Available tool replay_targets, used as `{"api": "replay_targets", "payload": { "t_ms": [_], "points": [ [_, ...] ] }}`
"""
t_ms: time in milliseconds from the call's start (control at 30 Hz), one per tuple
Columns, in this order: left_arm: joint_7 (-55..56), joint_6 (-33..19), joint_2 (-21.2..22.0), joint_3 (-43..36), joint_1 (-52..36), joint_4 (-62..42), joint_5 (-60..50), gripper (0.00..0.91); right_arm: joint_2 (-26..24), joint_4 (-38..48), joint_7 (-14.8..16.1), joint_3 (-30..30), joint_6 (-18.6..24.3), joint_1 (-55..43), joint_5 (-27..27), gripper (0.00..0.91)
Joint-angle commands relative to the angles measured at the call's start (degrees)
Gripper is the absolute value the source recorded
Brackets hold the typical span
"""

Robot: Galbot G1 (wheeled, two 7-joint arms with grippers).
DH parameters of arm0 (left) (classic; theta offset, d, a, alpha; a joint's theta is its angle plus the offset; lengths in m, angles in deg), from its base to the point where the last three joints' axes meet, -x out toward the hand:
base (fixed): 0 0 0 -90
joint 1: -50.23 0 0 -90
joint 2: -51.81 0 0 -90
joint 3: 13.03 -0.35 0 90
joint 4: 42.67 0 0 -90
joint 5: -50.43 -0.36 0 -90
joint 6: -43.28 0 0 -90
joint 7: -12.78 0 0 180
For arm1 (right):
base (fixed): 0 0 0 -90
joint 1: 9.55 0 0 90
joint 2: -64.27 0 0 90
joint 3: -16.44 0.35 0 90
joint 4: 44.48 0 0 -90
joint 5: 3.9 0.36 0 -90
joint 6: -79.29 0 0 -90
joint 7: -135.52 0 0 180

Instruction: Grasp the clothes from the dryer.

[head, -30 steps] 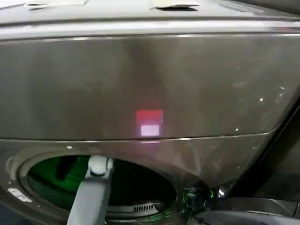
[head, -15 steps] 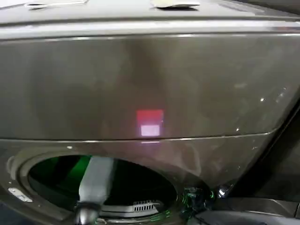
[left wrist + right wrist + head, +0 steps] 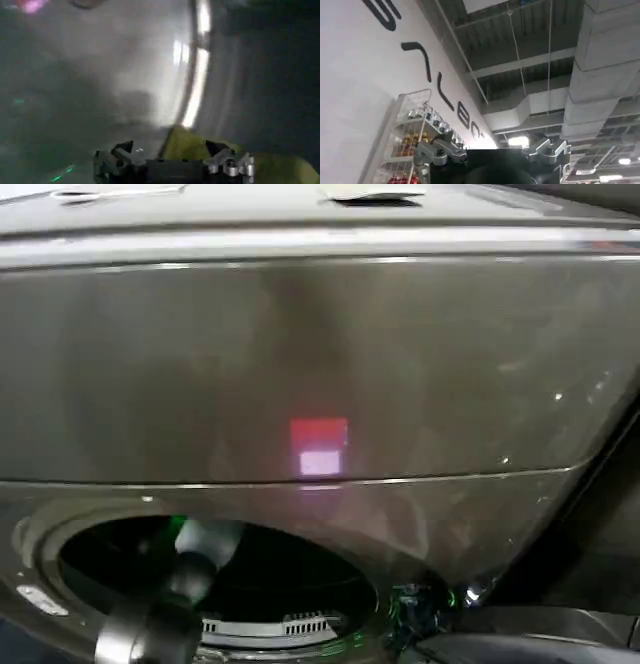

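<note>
Inside the round hole of the big dark dryer [image 3: 320,364], the left arm reaches in, and its gripper [image 3: 173,159] is closed on the yellow-green clothes [image 3: 190,145], while the right gripper [image 3: 492,156] points up at the ceiling, state unclear.

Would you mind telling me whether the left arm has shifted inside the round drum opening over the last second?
Yes. Against the dark grey-bronze metal dryer's porthole rim, the left arm has reached deeper into the drum, its dark joint now low at the opening's front.
</note>
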Motion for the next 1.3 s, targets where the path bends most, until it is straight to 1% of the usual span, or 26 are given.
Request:
{"api": "replay_targets", "payload": {
  "t_ms": [33,133,233,333,433,467,500,533,567,800,900,1000,1033,1100,1200,1300],
  "points": [
    [-9.37,-3.11,-0.29,-3.93,-4.74,-6.54,-20.66,0.907,0.36,-0.25,0.08,0.04,0.00,0.11,0.00,0.907],
    [-7.98,-3.08,-0.77,-5.42,-5.02,-7.42,-23.97,0.907,0.47,-0.66,0.10,-0.21,-0.04,-0.14,0.02,0.907],
    [-7.02,-2.82,-1.32,-8.15,-5.48,-7.41,-24.11,0.907,0.53,-1.10,0.08,-0.65,-0.09,-0.42,0.00,0.907],
    [-8.19,-2.69,-1.29,-10.07,-5.76,-8.87,-21.67,0.907,0.45,-1.18,0.19,-0.79,-0.11,-0.47,-0.04,0.907],
    [-8.92,-2.51,-0.99,-10.30,-5.32,-10.20,-19.79,0.907,0.38,-1.08,0.23,-0.89,-0.05,-0.56,-0.17,0.907],
    [-9.33,-2.56,-0.78,-10.49,-4.83,-10.15,-19.37,0.580,0.43,-1.05,0.26,-0.97,-0.02,-0.64,-0.28,0.907],
    [-9.47,-2.59,-0.66,-10.51,-4.61,-10.14,-19.19,0.114,0.44,-1.07,0.27,-1.08,0.00,-0.71,-0.39,0.907],
    [-9.47,-2.65,-0.50,-10.51,-4.51,-10.10,-18.97,0.046,0.48,-1.06,0.30,-1.20,0.07,-0.78,-0.52,0.907],
    [-9.51,-2.69,-0.36,-10.51,-4.57,-10.24,-18.77,0.000,0.51,-1.09,0.33,-1.30,0.09,-0.91,-0.61,0.907],
    [-10.76,-3.69,0.08,-10.93,-5.25,-10.64,-18.64,0.000,0.60,-0.89,0.39,-1.46,0.17,-1.22,-1.05,0.907],
    [-9.66,-3.80,0.25,-9.22,-4.80,-10.07,-15.55,0.000,0.61,-0.97,0.38,-1.70,0.17,-1.46,-1.18,0.907],
    [-5.79,-2.02,0.04,-6.15,-2.54,-5.76,-5.70,0.000,0.69,-1.06,0.36,-2.04,0.21,-1.72,-1.36,0.907],
    [-4.42,-1.25,0.31,-3.47,-1.68,-3.20,-4.53,0.000,0.76,-1.22,0.34,-2.16,0.20,-1.83,-1.39,0.907],
    [-0.15,0.44,0.37,-1.75,0.54,0.69,0.58,0.000,0.92,-1.49,0.32,-2.66,0.24,-2.08,-1.54,0.907],
    [6.11,2.07,-0.03,-0.04,3.64,4.55,4.93,0.000,0.79,-1.33,0.34,-2.62,0.29,-2.04,-1.62,0.907],
    [12.14,4.04,-0.77,1.54,8.92,13.09,9.00,0.000,0.78,-1.36,0.29,-2.70,0.30,-2.16,-1.67,0.907]
  ]
}}
